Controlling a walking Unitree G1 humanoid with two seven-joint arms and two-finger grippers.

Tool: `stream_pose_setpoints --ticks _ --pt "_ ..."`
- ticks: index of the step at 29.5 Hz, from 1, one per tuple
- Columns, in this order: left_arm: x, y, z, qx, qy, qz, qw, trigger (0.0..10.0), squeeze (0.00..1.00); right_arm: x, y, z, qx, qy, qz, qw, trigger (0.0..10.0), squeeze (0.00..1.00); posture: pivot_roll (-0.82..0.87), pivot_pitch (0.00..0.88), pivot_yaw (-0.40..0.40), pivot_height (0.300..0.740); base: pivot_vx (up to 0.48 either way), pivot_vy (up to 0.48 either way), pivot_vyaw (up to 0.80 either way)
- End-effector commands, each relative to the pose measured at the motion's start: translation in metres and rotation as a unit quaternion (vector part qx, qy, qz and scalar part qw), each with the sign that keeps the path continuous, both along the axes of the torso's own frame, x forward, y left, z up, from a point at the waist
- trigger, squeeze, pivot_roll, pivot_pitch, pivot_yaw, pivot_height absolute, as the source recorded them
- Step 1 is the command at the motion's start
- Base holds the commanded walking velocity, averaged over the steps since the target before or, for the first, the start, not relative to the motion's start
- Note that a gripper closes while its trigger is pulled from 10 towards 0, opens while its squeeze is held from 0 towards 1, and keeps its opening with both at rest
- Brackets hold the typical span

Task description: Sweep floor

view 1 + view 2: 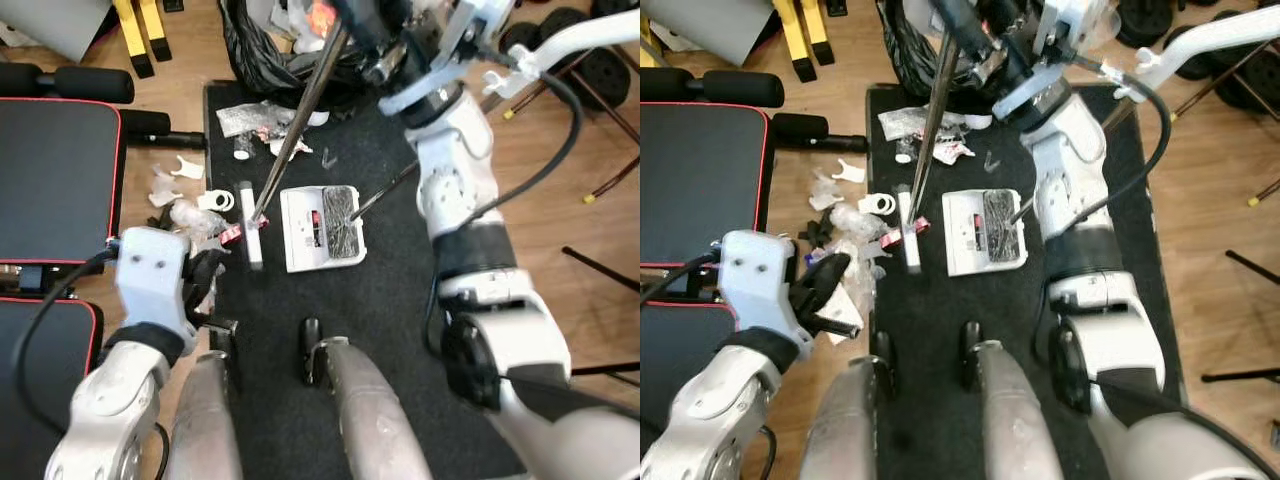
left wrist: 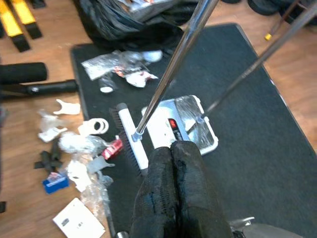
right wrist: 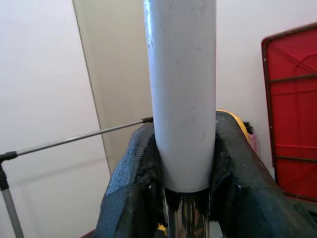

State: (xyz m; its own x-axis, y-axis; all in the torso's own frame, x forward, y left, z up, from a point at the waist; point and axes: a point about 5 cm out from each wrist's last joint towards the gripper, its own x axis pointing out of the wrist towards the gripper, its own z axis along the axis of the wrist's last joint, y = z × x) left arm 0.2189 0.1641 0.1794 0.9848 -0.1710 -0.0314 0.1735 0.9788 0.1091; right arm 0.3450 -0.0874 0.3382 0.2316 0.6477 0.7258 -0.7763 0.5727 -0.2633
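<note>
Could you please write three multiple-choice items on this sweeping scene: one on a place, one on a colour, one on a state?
1. Where does the dustpan lie?
A. on the black mat
B. on the bench
C. in the bag

2. What colour trims the bench pads?
A. yellow
B. red
C. green

3. What is the right gripper doing?
A. hanging open
B. holding the dustpan
C. clamping the broom handle

Answers: 1 A, black mat surrounds it; 2 B, a red line edges each pad; 3 C, its fingers press the broom handle from both sides.
</note>
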Motion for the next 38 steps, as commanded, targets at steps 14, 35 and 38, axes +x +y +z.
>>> stream_pose_setpoints --ticks 14,35,38 --pt "0.029 0.005 -0.002 0.014 -0.015 0.019 1.0 10.0 0.0 -0.031 -0.002 -0.013 0.002 0.001 0.008 1.0 10.0 0.0 -0.07 0.249 -0.171 0.74 0.274 0.0 0.0" --pt "0.057 -0.005 0.007 0.0 -0.068 0.025 0.997 10.0 0.0 -0.045 -0.005 -0.044 -0.009 0.07 -0.02 0.997 10.0 0.0 -0.07 0.154 -0.183 0.74 0.069 0.0 0.0" --pt "0.059 -0.005 0.007 -0.001 -0.073 0.025 0.997 10.0 0.0 -0.046 -0.004 -0.048 -0.013 0.078 -0.024 0.997 10.0 0.0 -0.08 0.144 -0.178 0.74 0.0 0.0 0.0"
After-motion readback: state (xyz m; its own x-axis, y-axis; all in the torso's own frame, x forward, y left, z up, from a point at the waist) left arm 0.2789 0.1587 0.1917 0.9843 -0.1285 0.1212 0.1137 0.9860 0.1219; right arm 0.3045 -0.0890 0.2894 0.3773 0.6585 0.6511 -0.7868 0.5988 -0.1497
